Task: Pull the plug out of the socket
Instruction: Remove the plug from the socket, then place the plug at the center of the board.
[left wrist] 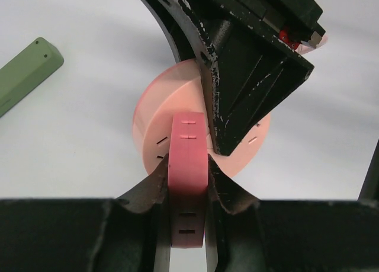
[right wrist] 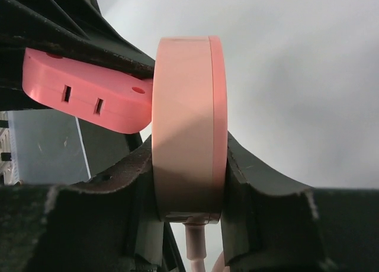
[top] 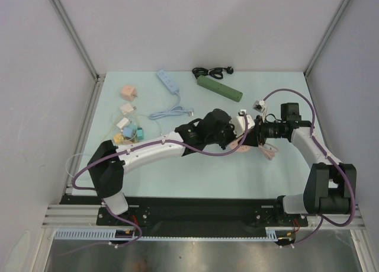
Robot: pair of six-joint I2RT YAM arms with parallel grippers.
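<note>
Pale mint table: green power strip and black cable far centre; blue power strip, pink adapter, small adapters left.

Green power strip, blue power strip, black cord at rear.

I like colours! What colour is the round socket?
Pale pink; the socket shows best in the right wrist view.

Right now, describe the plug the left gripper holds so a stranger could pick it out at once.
Look to the middle of the table, where the two grippers meet. The right gripper clamps a round, pale pink socket, and the plug sits against its face, pinched by the left gripper. Unlike the socket, it is a deeper pink, oblong block with small slots in its edge.
</note>
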